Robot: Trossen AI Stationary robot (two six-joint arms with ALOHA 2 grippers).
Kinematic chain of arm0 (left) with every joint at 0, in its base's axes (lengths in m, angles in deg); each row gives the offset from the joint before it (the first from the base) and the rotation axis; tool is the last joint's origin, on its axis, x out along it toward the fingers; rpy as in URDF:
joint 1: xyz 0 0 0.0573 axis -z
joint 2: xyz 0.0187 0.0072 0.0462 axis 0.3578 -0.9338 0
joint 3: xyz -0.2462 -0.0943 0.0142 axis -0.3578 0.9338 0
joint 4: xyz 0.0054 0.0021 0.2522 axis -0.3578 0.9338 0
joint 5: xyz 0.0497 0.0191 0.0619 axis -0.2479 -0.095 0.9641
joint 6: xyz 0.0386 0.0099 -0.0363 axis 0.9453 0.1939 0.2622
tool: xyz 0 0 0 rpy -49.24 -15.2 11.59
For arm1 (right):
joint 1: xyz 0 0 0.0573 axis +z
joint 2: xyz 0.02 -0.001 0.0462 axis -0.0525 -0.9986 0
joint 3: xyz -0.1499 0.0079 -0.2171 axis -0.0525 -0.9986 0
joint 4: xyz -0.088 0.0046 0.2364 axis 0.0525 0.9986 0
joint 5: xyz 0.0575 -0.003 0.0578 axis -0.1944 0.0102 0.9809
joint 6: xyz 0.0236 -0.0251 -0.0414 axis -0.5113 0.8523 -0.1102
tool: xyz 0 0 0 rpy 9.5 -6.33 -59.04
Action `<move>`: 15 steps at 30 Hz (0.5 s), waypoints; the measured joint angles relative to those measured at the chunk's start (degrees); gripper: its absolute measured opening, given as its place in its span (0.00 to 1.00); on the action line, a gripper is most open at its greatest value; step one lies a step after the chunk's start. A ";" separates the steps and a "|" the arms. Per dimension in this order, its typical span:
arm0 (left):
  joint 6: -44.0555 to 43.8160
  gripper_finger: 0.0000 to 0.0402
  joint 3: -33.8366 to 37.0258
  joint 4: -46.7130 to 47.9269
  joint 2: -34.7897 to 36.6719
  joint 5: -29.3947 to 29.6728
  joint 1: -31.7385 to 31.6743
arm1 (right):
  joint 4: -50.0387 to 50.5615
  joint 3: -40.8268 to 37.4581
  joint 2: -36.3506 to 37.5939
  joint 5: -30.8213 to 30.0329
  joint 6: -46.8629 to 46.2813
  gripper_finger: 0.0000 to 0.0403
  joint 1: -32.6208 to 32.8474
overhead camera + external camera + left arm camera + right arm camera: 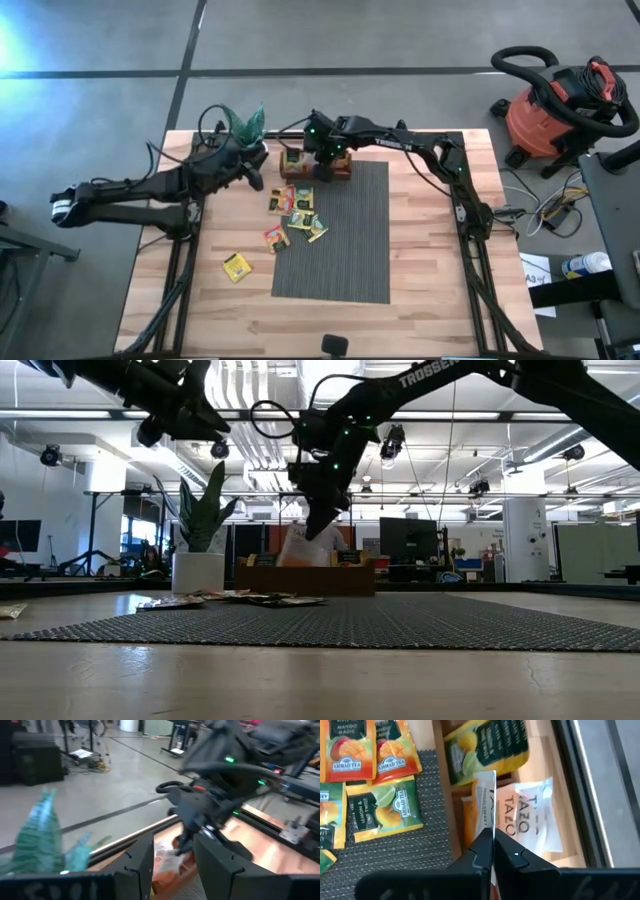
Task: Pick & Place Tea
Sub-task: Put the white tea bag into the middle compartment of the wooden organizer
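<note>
Right wrist view: right claw (492, 851) pinched shut on a white sachet (489, 800) edge-on above the wooden tray (451, 805); mango sachets (367, 745) lie on the mat (395, 850) beside. Left claw (172, 865) open, empty, nearby.

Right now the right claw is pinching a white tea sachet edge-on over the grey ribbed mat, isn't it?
Nearly. The right claw does pinch a white tea sachet edge-on, but it hangs over the brown wooden compartment tray, not the grey ribbed mat. The right wrist view shows another white sachet and a yellow-green one lying in the tray's compartments below it.
</note>
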 joint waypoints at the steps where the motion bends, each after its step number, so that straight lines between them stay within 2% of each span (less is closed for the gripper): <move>1: 0.02 0.33 0.00 0.02 -0.02 -0.17 -0.85 | 0.02 0.00 -0.14 0.00 0.42 0.02 0.00; 6: 0.04 0.33 0.00 0.03 -0.02 -4.90 -4.50 | 2.69 0.02 0.12 -0.49 2.60 0.02 -0.07; 15: 0.33 0.33 -0.02 -1.11 -1.13 -6.80 -9.46 | 5.11 0.18 1.34 -1.45 7.08 0.02 -1.08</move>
